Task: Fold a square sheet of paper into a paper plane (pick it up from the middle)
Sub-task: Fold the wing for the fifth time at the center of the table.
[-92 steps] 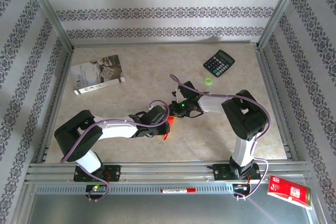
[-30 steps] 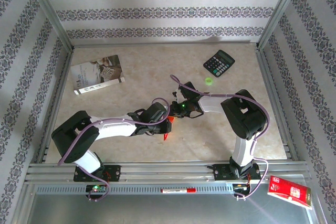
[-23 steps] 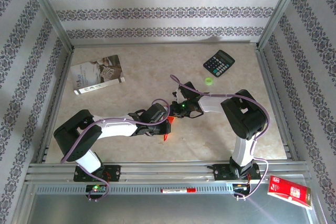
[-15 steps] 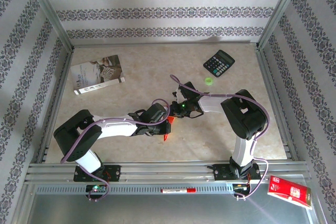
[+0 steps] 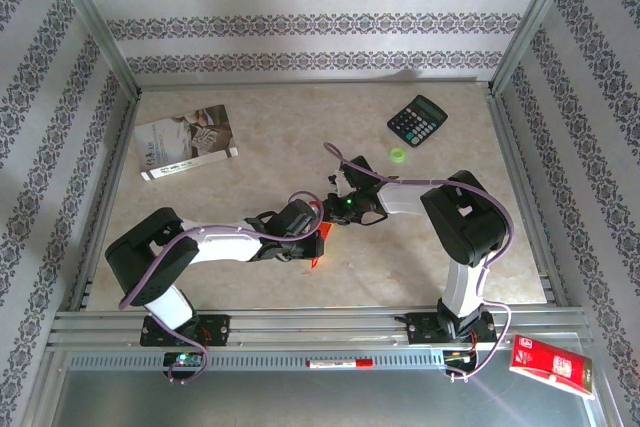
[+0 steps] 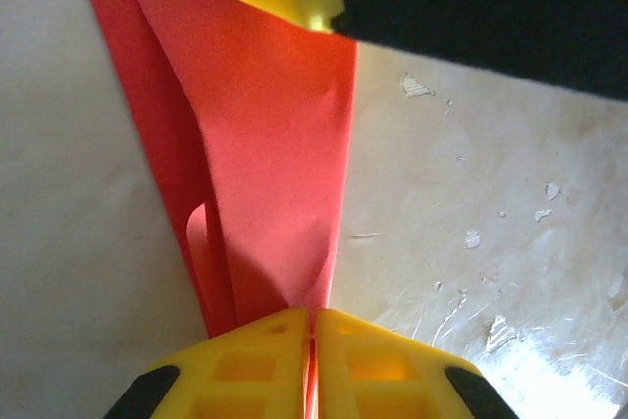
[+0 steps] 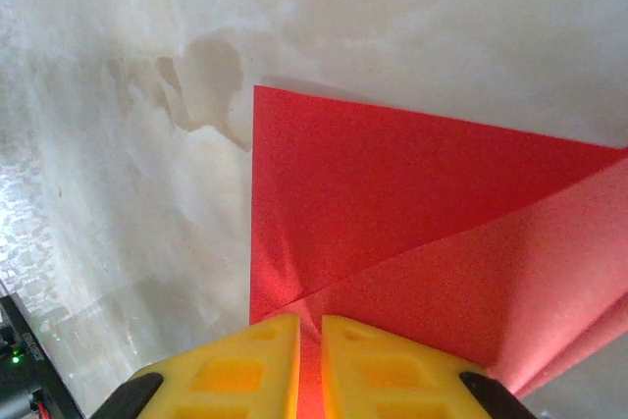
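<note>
The beige marbled surface [image 5: 250,157] lies between walls of patterned wallpaper. Near its middle, just ahead of the two arms, we find the red paper sheet [image 7: 392,183], already partly folded. The right wrist view shows a diagonal flap laid over a flat layer, and the left wrist view shows a narrow raised fold with more layers beside it. The left tool [image 6: 312,340] is closed, its jaws pinching the paper's folded edge. The right tool [image 7: 310,345] is still slightly open at the sheet, near where the diagonal crease meets the edge. The two tools sit close together, facing each other across the paper. We judge this a mid-fold step, probably a wing or the centre crease, though from above the arms hide too much of the sheet for us to say which. The next move calls for one tool to pin the paper while the other draws its layer over, lines up the edges and presses the crease flat without tearing or slipping.
</note>
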Controlling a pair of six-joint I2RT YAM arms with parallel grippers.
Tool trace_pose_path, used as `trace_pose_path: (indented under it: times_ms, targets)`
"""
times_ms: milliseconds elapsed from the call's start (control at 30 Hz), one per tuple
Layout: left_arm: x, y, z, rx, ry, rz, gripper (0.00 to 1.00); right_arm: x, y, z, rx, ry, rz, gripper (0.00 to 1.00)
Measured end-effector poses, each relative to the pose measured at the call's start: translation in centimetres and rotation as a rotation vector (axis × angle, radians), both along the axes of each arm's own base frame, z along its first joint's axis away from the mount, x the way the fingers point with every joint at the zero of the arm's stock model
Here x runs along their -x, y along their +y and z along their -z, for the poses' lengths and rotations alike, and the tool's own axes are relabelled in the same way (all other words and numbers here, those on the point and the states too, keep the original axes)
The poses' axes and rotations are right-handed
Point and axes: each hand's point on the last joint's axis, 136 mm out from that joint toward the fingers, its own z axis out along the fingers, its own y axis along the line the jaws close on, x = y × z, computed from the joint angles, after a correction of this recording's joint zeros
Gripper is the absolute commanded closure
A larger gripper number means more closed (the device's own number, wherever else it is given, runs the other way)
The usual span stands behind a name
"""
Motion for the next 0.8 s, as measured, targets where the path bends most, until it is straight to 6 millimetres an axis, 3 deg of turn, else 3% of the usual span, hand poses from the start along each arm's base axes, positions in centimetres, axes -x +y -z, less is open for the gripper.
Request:
trace_pose_path:
  times_ms: [433,800]
  targets:
    - [0.6,0.2,-1.2,0.034,-0.003,0.005,0.88,0.0,0.0,0.1,0.001,0.003,0.000,0.84]
    - [1.0,-1.0,-2.1,0.078,0.027,0.046,0.86,0.0,0.0,0.1,0.001,0.004,0.000,0.84]
